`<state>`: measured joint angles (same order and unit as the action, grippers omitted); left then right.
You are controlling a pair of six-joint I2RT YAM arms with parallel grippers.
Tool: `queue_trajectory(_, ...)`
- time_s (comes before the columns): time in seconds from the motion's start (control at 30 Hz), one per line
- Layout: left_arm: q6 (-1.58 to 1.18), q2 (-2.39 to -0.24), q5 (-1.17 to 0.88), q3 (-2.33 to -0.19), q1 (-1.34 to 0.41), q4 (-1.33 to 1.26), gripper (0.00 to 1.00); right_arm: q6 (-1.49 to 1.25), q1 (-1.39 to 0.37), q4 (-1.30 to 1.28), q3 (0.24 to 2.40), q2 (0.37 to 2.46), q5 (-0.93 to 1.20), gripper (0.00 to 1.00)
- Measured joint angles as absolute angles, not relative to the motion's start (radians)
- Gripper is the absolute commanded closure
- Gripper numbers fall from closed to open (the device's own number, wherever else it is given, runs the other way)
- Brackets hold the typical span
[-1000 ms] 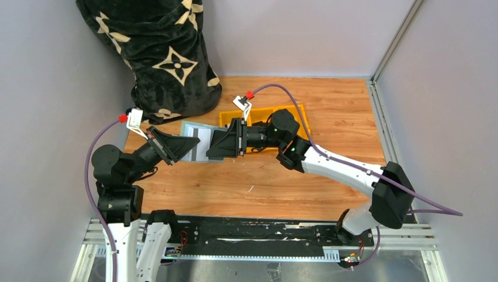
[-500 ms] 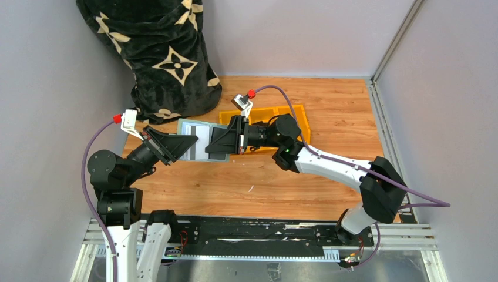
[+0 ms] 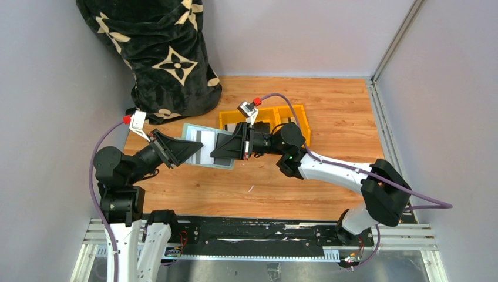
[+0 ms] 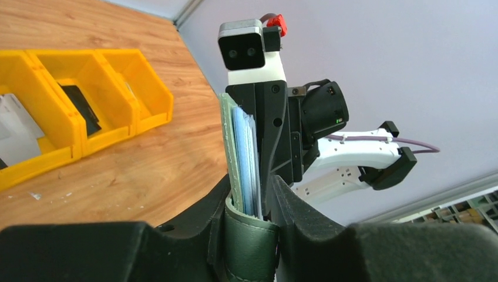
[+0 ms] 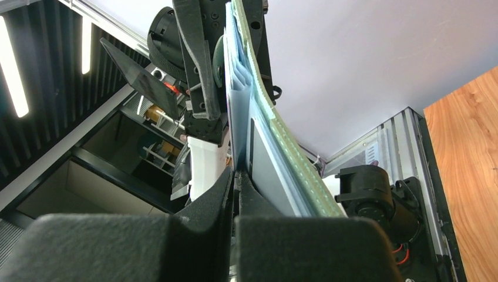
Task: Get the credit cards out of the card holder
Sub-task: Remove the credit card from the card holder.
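Observation:
The sage-green card holder (image 3: 207,157) hangs open above the table between my two grippers. Pale credit cards (image 3: 204,141), one with a dark stripe, show in its sleeves. My left gripper (image 3: 191,148) grips the holder's left side; in the left wrist view its jaws stand slightly apart on the dark green folded tab (image 4: 252,241), left gripper (image 4: 251,205). The card edges (image 4: 244,155) rise edge-on above it. My right gripper (image 3: 226,148) meets the holder from the right. In the right wrist view the right gripper (image 5: 236,182) is shut on a thin pale card edge (image 5: 238,126) beside the green cover (image 5: 282,138).
A yellow three-compartment tray (image 3: 299,111) lies behind the right arm; in the left wrist view the tray (image 4: 138,111) holds a white card (image 4: 12,117) and a black item (image 4: 79,108). A black patterned fabric bag (image 3: 158,53) stands at the back left.
Both grippers and the holder shifted a little right and toward the near edge. The right gripper closed on a card edge. The left jaws widened slightly.

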<state>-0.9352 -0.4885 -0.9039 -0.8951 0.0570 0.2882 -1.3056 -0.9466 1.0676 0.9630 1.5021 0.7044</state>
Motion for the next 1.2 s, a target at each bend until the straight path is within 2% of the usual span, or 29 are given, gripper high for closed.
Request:
queue_trajectory(0.1, -0.967, -0.489, -0.928, -0.889, 0.057, 0.277, 0.7, -1.284, -0.947, 1.053, 0.94, 1.479, 0.695, 1.0)
queue_trajectory(0.3, -1.007, -0.489, -0.955, -0.889, 0.057, 0.255, 0.83, -1.232, -0.947, 1.011, 0.907, 1.415, 0.676, 1.0)
queue_trajectory(0.67, -1.03, -0.489, -0.984, -0.889, 0.05, 0.256, 0.9, -1.199, -0.947, 0.986, 0.859, 1.353, 0.64, 1.0)
queue_trajectory(0.7, -1.03, -0.489, -0.985, -0.889, 0.05, 0.256, 0.9, -1.199, -0.947, 0.986, 0.858, 1.353, 0.639, 0.96)
queue_trajectory(0.77, -1.031, -0.489, -0.985, -0.889, 0.05, 0.256, 0.91, -1.2, -0.947, 0.988, 0.857, 1.353, 0.637, 0.8)
queue_trajectory(0.97, -1.031, -0.489, -0.976, -0.892, 0.05, 0.253, 0.92, -1.232, -0.941, 1.032, 0.862, 1.37, 0.646, 0.7)
queue_trajectory(1.03, -1.031, -0.488, -0.976, -0.892, 0.05, 0.252, 0.92, -1.254, -0.94, 1.061, 0.882, 1.398, 0.653, 0.7)
queue_trajectory(1.2, -1.03, -0.488, -0.963, -0.894, 0.054, 0.245, 0.92, -1.31, -0.929, 1.129, 0.915, 1.462, 0.677, 0.86)
